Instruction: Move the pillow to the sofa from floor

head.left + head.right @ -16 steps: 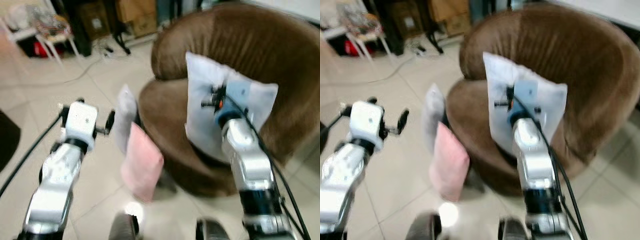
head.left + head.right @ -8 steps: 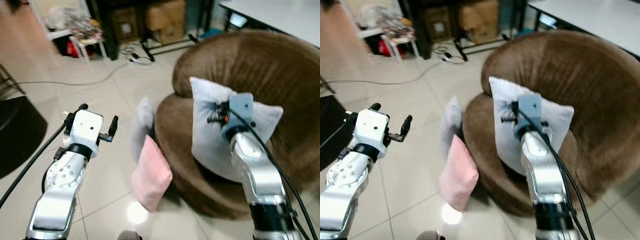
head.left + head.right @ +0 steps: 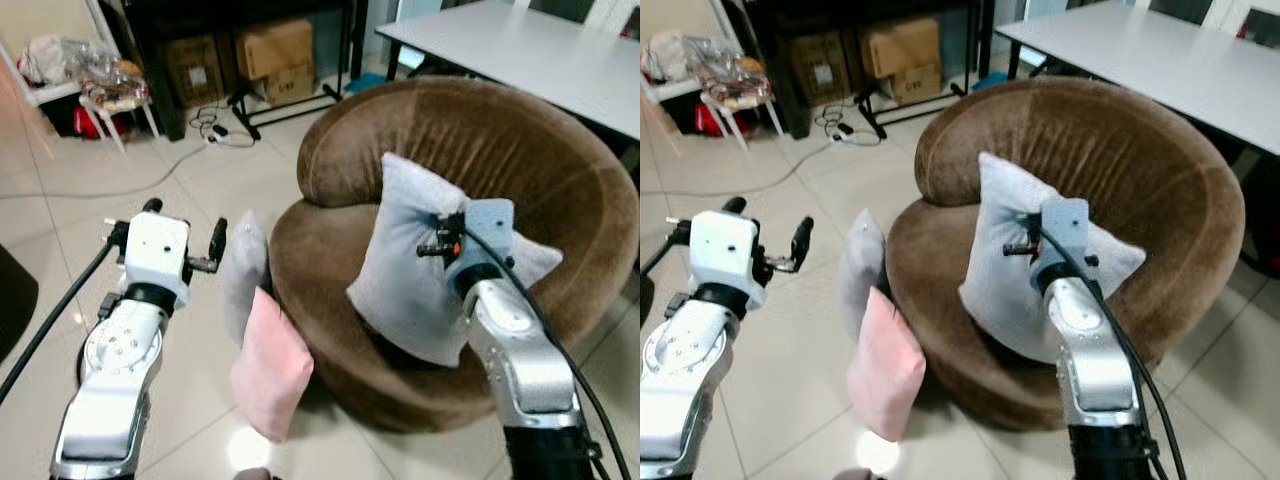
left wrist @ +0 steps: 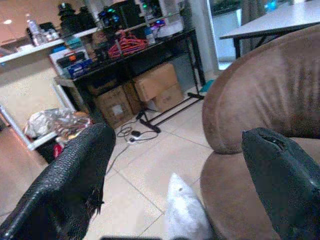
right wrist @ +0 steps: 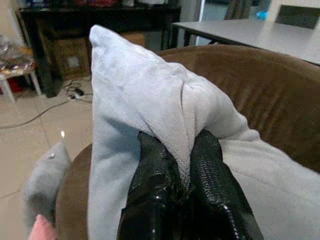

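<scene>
Pillow, pale grey, hangs pinched by a fold in the right gripper, fingers closed tight on it, just over the brown sofa seat with the backrest behind it. Left gripper fingers spread wide beside the sofa, holding nothing.

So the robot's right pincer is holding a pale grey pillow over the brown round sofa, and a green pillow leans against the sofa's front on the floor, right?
Nearly. The right pincer does hold the pale grey pillow over the brown round sofa, but the left eye view shows the leaning floor pillow is pink, not green.
</scene>
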`<state>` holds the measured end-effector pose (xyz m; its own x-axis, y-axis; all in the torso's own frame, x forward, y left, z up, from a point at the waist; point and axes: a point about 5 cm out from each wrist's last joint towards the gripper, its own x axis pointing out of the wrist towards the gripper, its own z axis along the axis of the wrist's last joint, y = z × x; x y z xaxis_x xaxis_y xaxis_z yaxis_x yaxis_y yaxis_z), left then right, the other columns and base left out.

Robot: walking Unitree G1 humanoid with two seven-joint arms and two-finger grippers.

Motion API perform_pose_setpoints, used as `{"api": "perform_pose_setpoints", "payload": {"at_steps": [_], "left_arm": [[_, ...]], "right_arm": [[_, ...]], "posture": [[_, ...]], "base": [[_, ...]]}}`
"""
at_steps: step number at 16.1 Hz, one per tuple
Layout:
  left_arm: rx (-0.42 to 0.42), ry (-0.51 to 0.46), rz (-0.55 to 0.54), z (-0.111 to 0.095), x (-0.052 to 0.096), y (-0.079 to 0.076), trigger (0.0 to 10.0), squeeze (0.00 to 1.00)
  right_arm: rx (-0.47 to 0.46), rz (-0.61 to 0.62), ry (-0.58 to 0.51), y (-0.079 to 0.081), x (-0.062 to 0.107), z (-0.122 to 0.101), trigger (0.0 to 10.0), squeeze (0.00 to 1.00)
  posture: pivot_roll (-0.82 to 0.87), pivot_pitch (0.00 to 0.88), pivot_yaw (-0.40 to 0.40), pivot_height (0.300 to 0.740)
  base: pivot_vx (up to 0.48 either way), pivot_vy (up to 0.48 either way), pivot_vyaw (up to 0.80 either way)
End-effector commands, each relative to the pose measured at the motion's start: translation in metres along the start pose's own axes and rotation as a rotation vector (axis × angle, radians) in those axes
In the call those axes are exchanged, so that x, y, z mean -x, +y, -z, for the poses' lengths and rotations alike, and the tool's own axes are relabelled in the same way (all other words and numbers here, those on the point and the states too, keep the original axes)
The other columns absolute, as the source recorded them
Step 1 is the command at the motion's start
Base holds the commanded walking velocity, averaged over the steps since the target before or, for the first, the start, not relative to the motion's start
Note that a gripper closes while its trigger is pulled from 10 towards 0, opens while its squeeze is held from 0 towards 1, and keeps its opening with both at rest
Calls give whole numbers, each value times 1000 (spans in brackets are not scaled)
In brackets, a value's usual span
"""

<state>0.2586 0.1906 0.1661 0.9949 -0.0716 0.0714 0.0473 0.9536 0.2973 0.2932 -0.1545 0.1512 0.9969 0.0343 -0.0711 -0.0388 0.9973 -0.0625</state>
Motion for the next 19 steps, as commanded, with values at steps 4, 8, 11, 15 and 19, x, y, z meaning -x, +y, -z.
{"api": "perform_pose_setpoints", "payload": {"at_steps": [4,8,11,15,19], "left_arm": [[21,-22,26,-2,1,-3,10000,0],[28,-29,33,-4,4,-4,10000,0],[25,-32,34,-5,5,-4,10000,0],[22,-37,40,-6,5,-5,10000,0],[18,-37,45,-7,4,-7,10000,0]], "right_arm": [[9,-74,-100,4,5,-17,10000,0],[-6,-100,-100,8,5,-18,10000,0],[-12,-118,-130,11,5,-22,10000,0],[-9,-123,-148,11,5,-25,10000,0],[8,-125,-162,9,3,-28,10000,0]], "posture": [[-123,0,25,740],[-112,0,15,740],[-110,0,16,740],[-110,0,16,740],[-109,0,13,740]], "base": [[215,0,0],[364,0,0],[375,0,-700],[374,0,-125],[368,0,0]]}}
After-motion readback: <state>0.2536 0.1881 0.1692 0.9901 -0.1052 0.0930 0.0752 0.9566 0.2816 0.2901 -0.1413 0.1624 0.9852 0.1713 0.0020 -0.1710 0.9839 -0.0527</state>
